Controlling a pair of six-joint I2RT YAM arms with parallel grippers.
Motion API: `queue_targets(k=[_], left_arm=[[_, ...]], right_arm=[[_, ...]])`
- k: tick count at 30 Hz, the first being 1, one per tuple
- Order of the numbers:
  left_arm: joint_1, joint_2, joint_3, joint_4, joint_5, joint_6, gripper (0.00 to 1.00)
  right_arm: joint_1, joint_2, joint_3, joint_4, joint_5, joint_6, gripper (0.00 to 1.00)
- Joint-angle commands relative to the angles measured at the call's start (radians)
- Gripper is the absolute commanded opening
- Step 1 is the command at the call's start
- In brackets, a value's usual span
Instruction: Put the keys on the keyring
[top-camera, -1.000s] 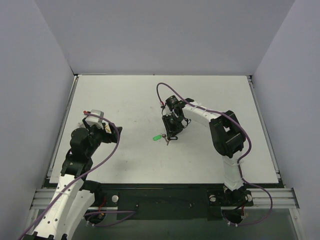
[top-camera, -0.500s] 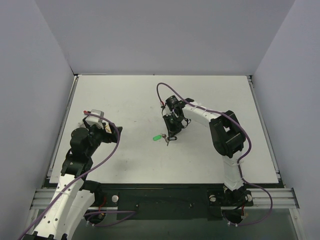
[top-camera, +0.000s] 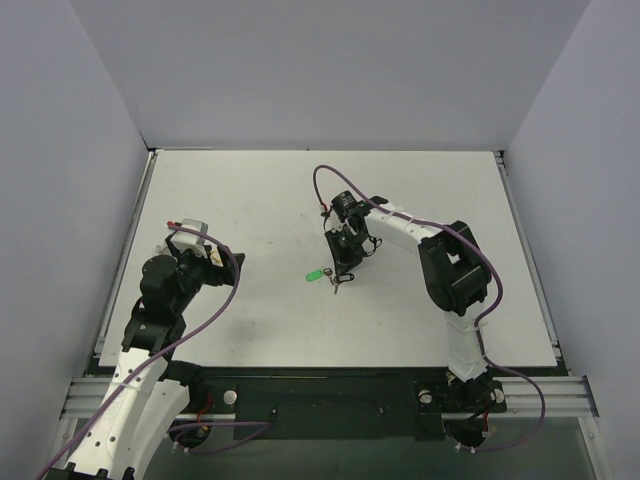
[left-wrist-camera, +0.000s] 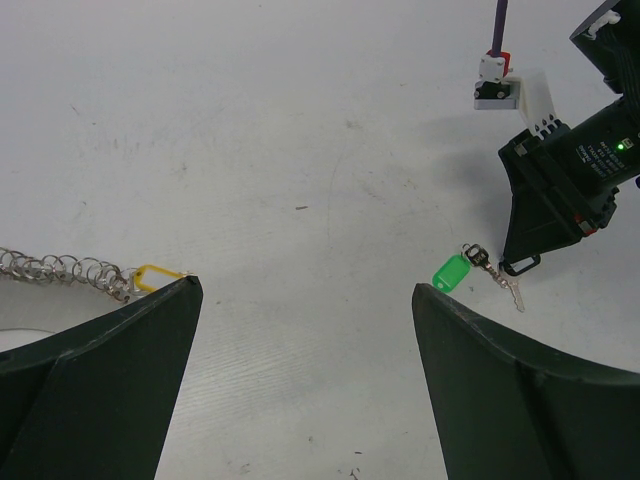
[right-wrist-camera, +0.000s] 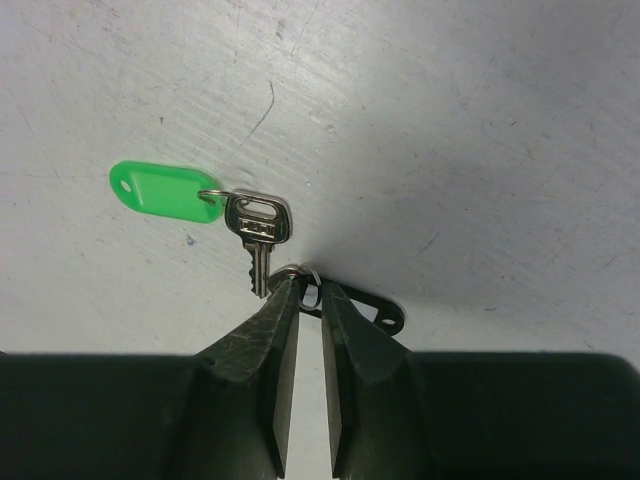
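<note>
The green-tagged key lies on the table with its green tag to the left; it also shows in the top view and the left wrist view. My right gripper points down at the table with its jaws almost together, around the small ring of the black-rimmed tag, which lies partly behind the right finger. In the top view my right gripper is at mid-table. The keyring's coiled wire and yellow tag lie by my left gripper, which is open and empty.
The white table is bounded by grey walls at the back and sides. The right arm's wrist and purple cable show at the upper right of the left wrist view. The left arm sits near the table's left edge.
</note>
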Motion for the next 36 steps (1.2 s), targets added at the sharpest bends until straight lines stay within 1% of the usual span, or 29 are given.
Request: queue_targets(k=[1, 4, 8, 15, 19, 25, 26, 29, 33, 35, 36], left_arm=[[0.007, -0.001, 0.016, 0.053, 0.013, 0.004, 0.97], [0.008, -0.001, 0.016, 0.053, 0.013, 0.006, 0.97], [0.010, -0.003, 0.016, 0.055, 0.013, 0.004, 0.98], [0.010, -0.003, 0.017, 0.053, 0.013, 0.004, 0.98], [0.010, -0.003, 0.016, 0.055, 0.013, 0.004, 0.98], [0.008, -0.001, 0.016, 0.055, 0.014, 0.004, 0.98], [0.008, -0.003, 0.016, 0.053, 0.014, 0.004, 0.98], [0.008, -0.003, 0.017, 0.055, 0.014, 0.004, 0.98], [0.010, -0.001, 0.014, 0.058, 0.028, 0.001, 0.98], [0.010, 0.003, 0.013, 0.071, 0.080, -0.002, 0.98], [0.008, 0.000, 0.013, 0.079, 0.103, -0.005, 0.98]], right_arm=[[0.010, -0.010, 0.027, -0.043, -0.023, 0.008, 0.15], [0.014, -0.007, 0.026, -0.043, -0.025, 0.008, 0.17], [0.019, -0.002, 0.027, -0.042, -0.023, 0.008, 0.17], [0.025, -0.002, 0.027, -0.043, -0.014, 0.008, 0.14], [0.027, 0.004, 0.026, -0.045, 0.026, 0.012, 0.11], [0.025, 0.007, 0.024, -0.047, 0.044, 0.012, 0.04], [0.025, 0.005, 0.023, -0.047, 0.044, 0.011, 0.00], [0.025, 0.001, 0.024, -0.047, 0.034, 0.005, 0.00], [0.019, -0.054, 0.001, -0.039, 0.012, -0.041, 0.00], [0.001, -0.123, -0.051, -0.017, -0.020, -0.067, 0.00], [-0.005, -0.180, -0.066, -0.002, -0.059, -0.080, 0.00]])
